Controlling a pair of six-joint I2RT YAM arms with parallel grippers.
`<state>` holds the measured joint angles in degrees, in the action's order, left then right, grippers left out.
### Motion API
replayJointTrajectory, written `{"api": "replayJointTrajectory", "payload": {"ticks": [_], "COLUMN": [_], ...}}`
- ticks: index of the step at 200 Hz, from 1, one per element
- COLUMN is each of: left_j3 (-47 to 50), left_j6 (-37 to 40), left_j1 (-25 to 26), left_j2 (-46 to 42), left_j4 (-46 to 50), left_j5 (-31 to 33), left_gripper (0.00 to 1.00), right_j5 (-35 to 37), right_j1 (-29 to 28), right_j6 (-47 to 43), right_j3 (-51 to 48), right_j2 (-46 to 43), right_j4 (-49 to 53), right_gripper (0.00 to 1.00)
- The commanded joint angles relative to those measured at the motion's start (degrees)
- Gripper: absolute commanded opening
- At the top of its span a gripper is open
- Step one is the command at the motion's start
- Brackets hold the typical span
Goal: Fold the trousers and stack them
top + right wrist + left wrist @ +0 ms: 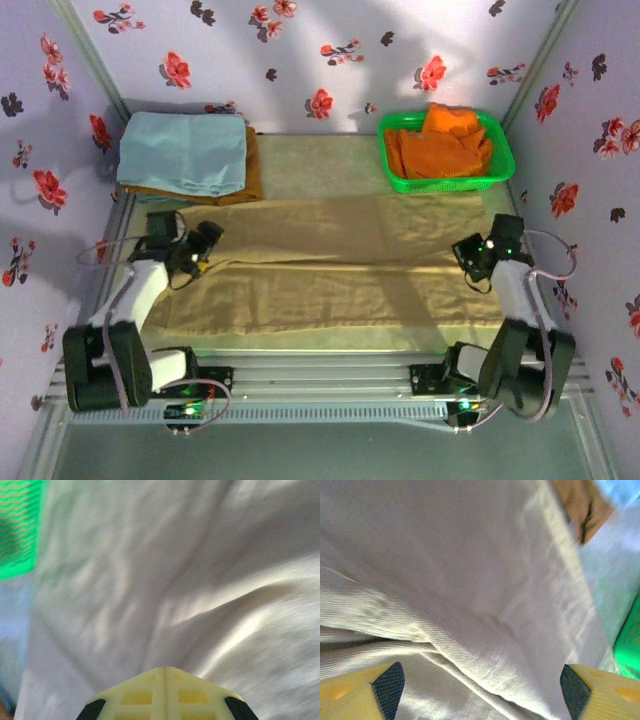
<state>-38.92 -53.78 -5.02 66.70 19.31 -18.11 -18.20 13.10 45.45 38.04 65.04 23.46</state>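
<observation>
Top external showed you the trousers [340, 268] lying flat, their long axis running straight from the left gripper [206, 252] to the right gripper [472, 262]. The left fingers [387, 685] stood wide apart over the cloth, gripping nothing. The right fingers [145, 695] were pressed together, with cloth just beyond their tips.

The trousers [340, 270] are tan, of soft plain cloth. They lie flat, stretched out lengthwise from left to right across the middle of the table [320, 160]. A long line runs their whole length about midway, parting a far band from a near band; whether it is a fold or the gap between the legs cannot be told. Up close the cloth looks pale, finely ribbed and lightly creased, with shallow wrinkles.
</observation>
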Motion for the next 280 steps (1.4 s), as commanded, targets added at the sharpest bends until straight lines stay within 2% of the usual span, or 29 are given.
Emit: {"api": "replayJointTrajectory", "payload": {"ticks": [1,21,43,66,85,110,135,155,190,220,253,275,280], "left_j3": [-0.2,0.3,1.6,5.2,7.5,13.2,16.0,17.3,19.9,20.3,19.9,19.2,19.0], "left_j6": [2.5,2.8,2.8,1.2,-2.3,-6.6,-5.7,-4.1,-3.3,-2.0,-0.6,0.2,0.4], "left_j1": [-9.3,-19.5,-29.7,-34.8,-35.1,-35.0,-35.0,-35.0,-35.0,-35.0,-35.0,-35.0,-34.9], "left_j2": [-3.6,-9.3,-13.6,-13.7,-13.1,-18.8,-21.8,-19.8,-16.9,-14.8,-10.6,-10.5,-10.9], "left_j4": [17.2,23.2,27.0,25.0,23.0,19.0,17.2,16.6,14.4,13.2,10.4,11.7,12.2], "left_j5": [4.2,5.8,8.1,8.9,10.6,15.2,16.9,17.3,17.8,18.5,18.7,18.1,18.1], "left_gripper": [0.84,0.84,0.85,0.83,0.81,0.74,0.67,0.50,0.50,0.61,0.60,0.52,0.43], "right_j5": [-0.1,-0.6,-1.3,-3.6,-4.8,-5.5,-5.6,-5.9,-5.6,-5.0,-4.9,-4.7,-4.6], "right_j1": [-7.7,-13.2,-16.3,-16.9,-17.1,-17.3,-17.2,-17.2,-17.2,-17.2,-17.2,-17.1,-17.1], "right_j6": [0.6,1.9,2.6,3.0,2.6,0.9,0.6,-0.7,-1.6,-2.2,-2.2,-2.1,-2.1], "right_j3": [-0.3,-1.1,-2.7,-4.9,-6.3,-7.0,-7.5,-7.0,-7.1,-7.0,-6.7,-6.3,-6.2], "right_j2": [-3.1,-4.2,-5.5,-7.0,-9.0,-11.4,-13.6,-13.9,-14.3,-14.0,-13.7,-14.4,-14.7], "right_j4": [2.8,1.2,-0.7,-1.9,-1.3,1.2,2.2,3.3,4.5,4.7,4.6,5.5,5.7], "right_gripper": [0.09,0.13,0.17,0.19,0.21,0.25,0.29,0.30,0.36,0.41,0.42,0.42,0.42]}}
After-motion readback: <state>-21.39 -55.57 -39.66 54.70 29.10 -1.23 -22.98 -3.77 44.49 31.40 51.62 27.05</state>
